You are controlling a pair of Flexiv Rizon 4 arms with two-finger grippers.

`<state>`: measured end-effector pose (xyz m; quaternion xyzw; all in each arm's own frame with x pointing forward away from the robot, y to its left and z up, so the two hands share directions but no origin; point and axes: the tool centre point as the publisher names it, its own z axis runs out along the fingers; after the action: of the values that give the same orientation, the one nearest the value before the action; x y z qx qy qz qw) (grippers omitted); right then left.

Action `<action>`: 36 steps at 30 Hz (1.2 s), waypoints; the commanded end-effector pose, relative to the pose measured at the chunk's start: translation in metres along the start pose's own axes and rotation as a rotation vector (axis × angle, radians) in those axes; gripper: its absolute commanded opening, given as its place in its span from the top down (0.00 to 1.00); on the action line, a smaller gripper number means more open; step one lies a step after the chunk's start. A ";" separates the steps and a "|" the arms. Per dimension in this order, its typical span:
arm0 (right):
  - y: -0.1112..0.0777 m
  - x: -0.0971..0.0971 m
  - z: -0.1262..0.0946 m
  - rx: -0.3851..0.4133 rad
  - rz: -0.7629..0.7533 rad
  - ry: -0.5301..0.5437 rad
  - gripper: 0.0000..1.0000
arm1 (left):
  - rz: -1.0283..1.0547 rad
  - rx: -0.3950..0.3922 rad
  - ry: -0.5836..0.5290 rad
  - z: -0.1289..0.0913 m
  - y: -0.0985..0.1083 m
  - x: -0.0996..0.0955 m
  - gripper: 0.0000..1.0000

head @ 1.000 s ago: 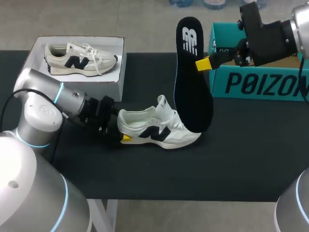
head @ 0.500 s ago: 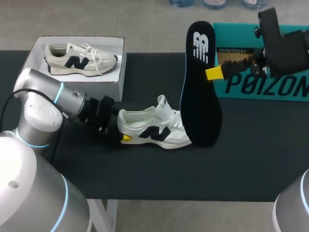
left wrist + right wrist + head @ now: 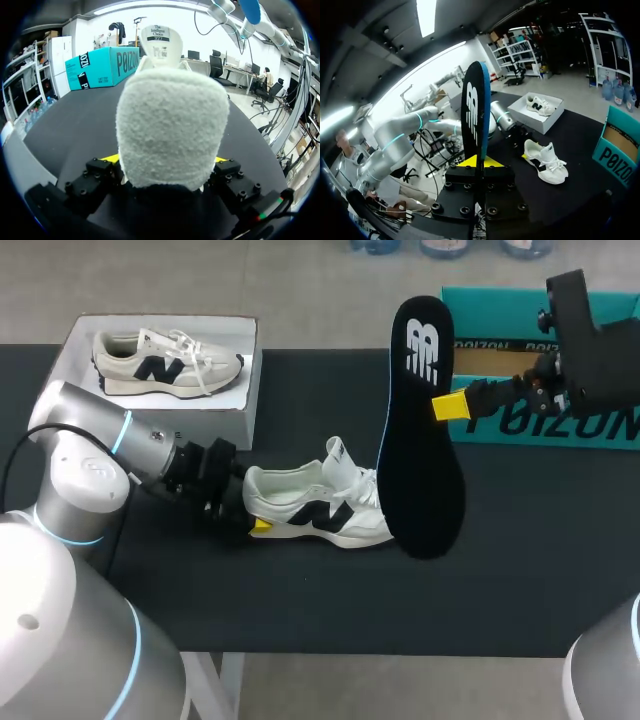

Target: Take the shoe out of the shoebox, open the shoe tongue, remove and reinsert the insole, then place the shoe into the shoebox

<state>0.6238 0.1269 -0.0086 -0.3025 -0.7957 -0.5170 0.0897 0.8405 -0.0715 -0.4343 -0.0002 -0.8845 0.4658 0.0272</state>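
Observation:
A white sneaker (image 3: 320, 508) with a dark logo lies on its sole on the black table (image 3: 300, 610), toe pointing right. My left gripper (image 3: 249, 513) is shut on its heel; in the left wrist view the fuzzy heel (image 3: 170, 130) fills the gap of the left gripper (image 3: 165, 161), a yellow tip on each side. My right gripper (image 3: 450, 405) is shut on the edge of the black insole (image 3: 420, 430), which hangs upright over the sneaker's toe. In the right wrist view the insole (image 3: 475, 107) stands edge-on in the right gripper (image 3: 480, 161), with the sneaker (image 3: 546, 162) beyond.
The open teal shoebox (image 3: 540, 425) sits at the back right, behind my right gripper. At the back left a white box (image 3: 250, 380) holds a second sneaker (image 3: 165, 360). The teal shoebox (image 3: 615, 150) and white box (image 3: 545, 120) also show from the right wrist.
My right arm has carried the insole to the right and a little higher. The left arm and the sneaker have stayed where they were.

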 end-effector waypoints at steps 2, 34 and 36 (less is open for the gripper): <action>-0.001 0.000 0.002 -0.003 0.002 -0.002 1.00 | 0.000 0.001 -0.002 0.003 0.004 0.000 1.00; -0.001 0.000 0.002 -0.003 0.002 -0.002 1.00 | -0.145 -0.319 -0.012 -0.012 -0.010 -0.001 0.00; -0.001 0.000 0.002 -0.003 0.002 -0.002 1.00 | -0.145 -0.319 -0.012 -0.012 -0.010 -0.001 0.00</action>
<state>0.6194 0.1244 -0.0104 -0.3038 -0.7940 -0.5193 0.0873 0.8421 -0.0662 -0.4214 0.0626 -0.9411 0.3278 0.0542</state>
